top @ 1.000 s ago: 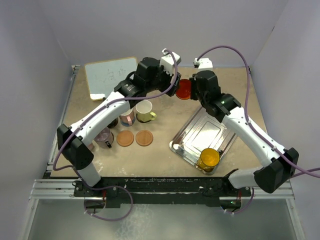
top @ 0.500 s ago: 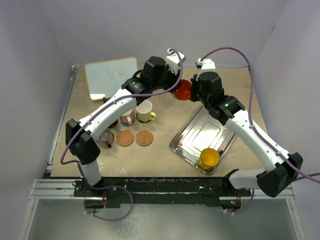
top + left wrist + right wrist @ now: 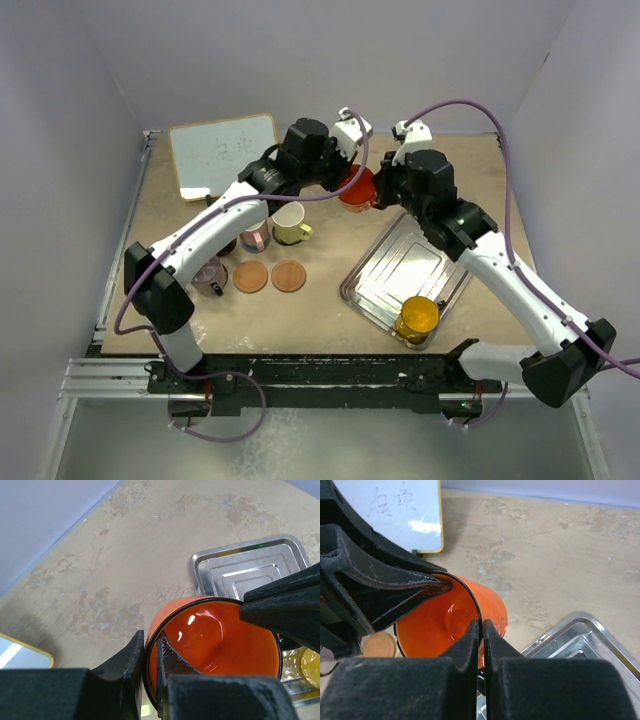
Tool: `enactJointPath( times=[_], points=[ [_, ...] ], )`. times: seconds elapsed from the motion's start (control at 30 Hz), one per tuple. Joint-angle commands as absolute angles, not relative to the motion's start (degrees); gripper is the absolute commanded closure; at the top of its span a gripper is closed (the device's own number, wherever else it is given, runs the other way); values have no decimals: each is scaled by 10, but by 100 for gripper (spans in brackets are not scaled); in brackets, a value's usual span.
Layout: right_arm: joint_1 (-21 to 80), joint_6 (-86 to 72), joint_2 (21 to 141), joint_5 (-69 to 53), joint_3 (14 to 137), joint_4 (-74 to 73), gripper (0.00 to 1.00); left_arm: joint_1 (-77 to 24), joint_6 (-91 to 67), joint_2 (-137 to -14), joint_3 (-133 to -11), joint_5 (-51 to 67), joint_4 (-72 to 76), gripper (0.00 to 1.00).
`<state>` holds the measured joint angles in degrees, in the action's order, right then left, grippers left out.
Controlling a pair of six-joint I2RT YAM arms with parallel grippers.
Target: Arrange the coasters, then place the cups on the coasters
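Closed now where a second ago it stood wide, the left hand [image 3: 344, 184] has moved in and pinched the rim of the red cup [image 3: 358, 187], one finger outside the wall and one inside (the left wrist view shows this plainly).

On the desk [image 3: 320, 325], a whiteboard [image 3: 222, 152] lies at the far left. Nearer the arms stand a purple cup [image 3: 208, 275], a pink cup [image 3: 255, 236] and a green cup [image 3: 290, 222], with two tan coasters [image 3: 250, 277] side by side in front of them.

The red cup sits far and central, just beyond the tray's far corner, tilted between both hands; whether it touches the desk I cannot tell. The right hand [image 3: 377, 190] is clamped on the opposite side of that rim, its fingers [image 3: 470, 645] pressed together on the thin wall.

To the right lies a steel tray [image 3: 410, 262], and a yellow cup [image 3: 416, 318] stands in its near corner.
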<state>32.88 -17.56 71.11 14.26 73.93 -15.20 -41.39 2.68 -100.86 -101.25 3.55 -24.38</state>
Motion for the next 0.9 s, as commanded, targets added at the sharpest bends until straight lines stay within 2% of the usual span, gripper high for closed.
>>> enactJointPath(
  times=[0.0,0.1,0.2,0.33,0.47,0.63,0.87],
  points=[
    [323,-114,662,132,730,-124,95,-400,99,-918,-981,26,-205,97],
    [319,-57,640,116,720,-143,92,-391,130,-884,-944,29,-238,97],
    [314,2,618,84,711,-167,84,-370,157,-849,-904,42,-275,97],
    [307,69,576,26,670,-172,59,-322,183,-795,-848,82,-317,97],
    [293,102,550,-5,635,-189,46,-284,221,-748,-783,103,-348,97],
    [256,117,542,-84,614,-236,39,-267,246,-700,-706,99,-361,97],
    [201,129,551,-174,600,-273,34,-224,236,-658,-613,122,-343,97]
  ],
)
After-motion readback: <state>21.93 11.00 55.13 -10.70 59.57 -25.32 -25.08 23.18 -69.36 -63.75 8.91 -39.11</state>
